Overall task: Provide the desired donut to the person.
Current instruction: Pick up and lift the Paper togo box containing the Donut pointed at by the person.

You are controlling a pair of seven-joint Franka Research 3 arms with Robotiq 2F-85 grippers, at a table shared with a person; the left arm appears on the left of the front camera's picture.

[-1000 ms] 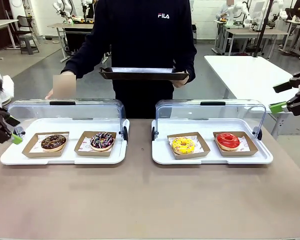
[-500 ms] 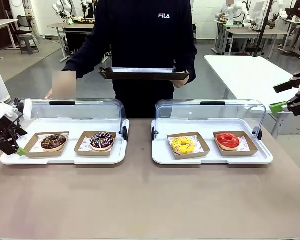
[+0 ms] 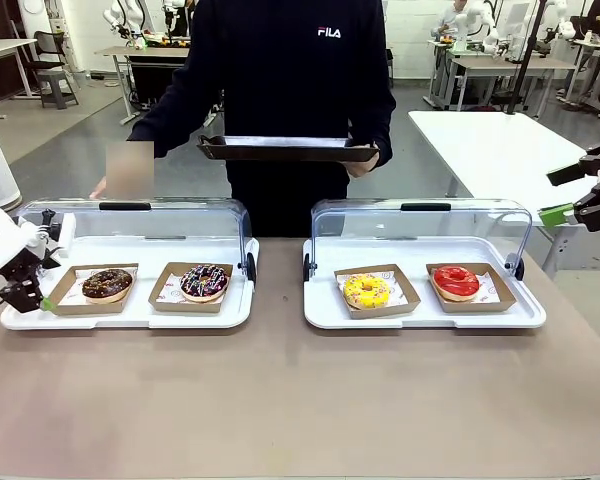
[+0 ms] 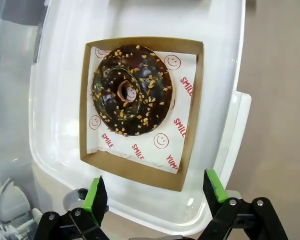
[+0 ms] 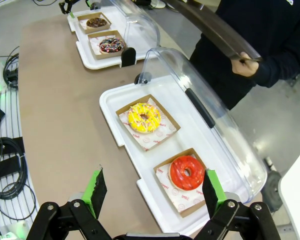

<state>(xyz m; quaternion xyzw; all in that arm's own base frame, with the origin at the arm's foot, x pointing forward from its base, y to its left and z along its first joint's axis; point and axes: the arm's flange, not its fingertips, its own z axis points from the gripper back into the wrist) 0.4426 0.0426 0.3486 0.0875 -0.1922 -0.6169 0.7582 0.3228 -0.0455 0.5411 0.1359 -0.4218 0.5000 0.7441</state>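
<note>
Donuts, four of them, lie on a wide brown table [image 3: 280,400] in a big work room, where a white table [image 3: 490,150] stands behind at my right. Two white trays rest side by side, the left tray [image 3: 130,322] and the right tray [image 3: 420,322], their long sides running left to right. Each has a clear lid, the left lid [image 3: 130,218] and the right lid [image 3: 420,222], raised at the far side, so the near side is open toward me. Beyond them the person [image 3: 280,80] holds a dark tray [image 3: 285,150] level, its long side also left to right. Every donut lies flat in its own cardboard box [image 4: 140,171], hole upward; being round, it has no long axis. The left tray carries the chocolate donut with nuts [image 3: 107,283] and the chocolate donut with sprinkles [image 3: 204,281], the right tray the yellow donut [image 3: 367,290] and the red donut [image 3: 456,281]. My left gripper [image 4: 155,189] hangs wide and empty at the left end of the left tray, near the chocolate donut with nuts. My right gripper [image 3: 560,193] hangs off the table's right edge, also wide and empty.
</note>
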